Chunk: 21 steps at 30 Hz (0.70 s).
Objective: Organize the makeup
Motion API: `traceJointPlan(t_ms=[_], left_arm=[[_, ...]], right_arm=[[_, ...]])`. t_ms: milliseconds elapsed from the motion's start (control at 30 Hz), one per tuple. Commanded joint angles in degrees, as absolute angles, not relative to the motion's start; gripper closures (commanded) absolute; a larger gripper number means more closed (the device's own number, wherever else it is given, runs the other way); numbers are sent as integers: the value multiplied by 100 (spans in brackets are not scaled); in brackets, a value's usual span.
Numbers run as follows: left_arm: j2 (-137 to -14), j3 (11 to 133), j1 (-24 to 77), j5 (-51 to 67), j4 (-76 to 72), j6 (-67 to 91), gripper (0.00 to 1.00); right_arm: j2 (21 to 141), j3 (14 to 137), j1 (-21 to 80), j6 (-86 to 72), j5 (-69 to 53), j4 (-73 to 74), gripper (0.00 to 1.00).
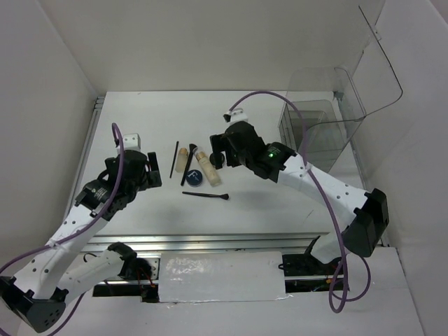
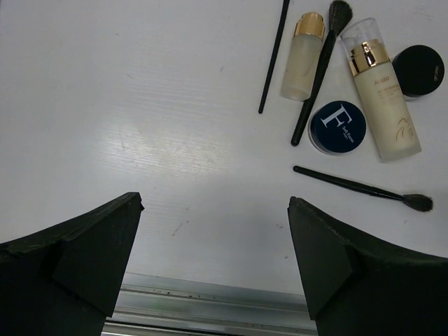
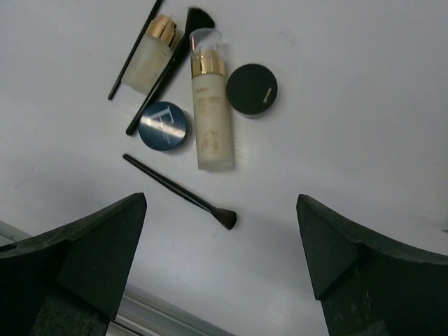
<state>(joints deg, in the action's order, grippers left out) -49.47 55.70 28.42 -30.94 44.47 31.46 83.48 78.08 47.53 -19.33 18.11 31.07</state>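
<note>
Student: Makeup on the white worktop [image 1: 280, 203]: how is it laid out?

Tutor: All pieces lie in one loose cluster at mid-worktop, between the two arms. From the left in the top view come a thin black pencil [image 2: 273, 59], a short frosted beige bottle with gold cap [image 2: 302, 59], a long black brush with bushy head [image 2: 318, 70] lying slantwise, a tall beige bottle with clear cap [image 2: 381, 98], and a round black compact [image 2: 418, 68] just beside that bottle's upper half.

Student: And the remaining pieces?

Tutor: A round dark-blue compact marked with a white F [image 2: 338, 126] sits between the slanted brush's handle end and the tall bottle's base, just beside both. A second slim black brush [image 2: 357, 187] lies crosswise nearer the arm bases, apart from the rest. A tall clear plastic box [image 1: 325, 119] stands at the far right, well apart.

Student: State of the jaws?

Tutor: Left gripper [image 2: 215, 203] and right gripper [image 3: 222, 199] both hover above the worktop with jaws spread wide, grasping nothing.
</note>
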Motion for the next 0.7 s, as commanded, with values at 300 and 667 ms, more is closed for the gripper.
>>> traceJointPlan(t_ms=[300, 667], left_arm=[[-7256, 6477, 2040, -1244, 3227, 3191, 12], [-9999, 7936, 1969, -1485, 3032, 3024, 25]], right_arm=[[6417, 6925, 5089, -2452, 1512, 2679, 6], [5292, 6663, 5168, -2549, 1344, 3138, 6]])
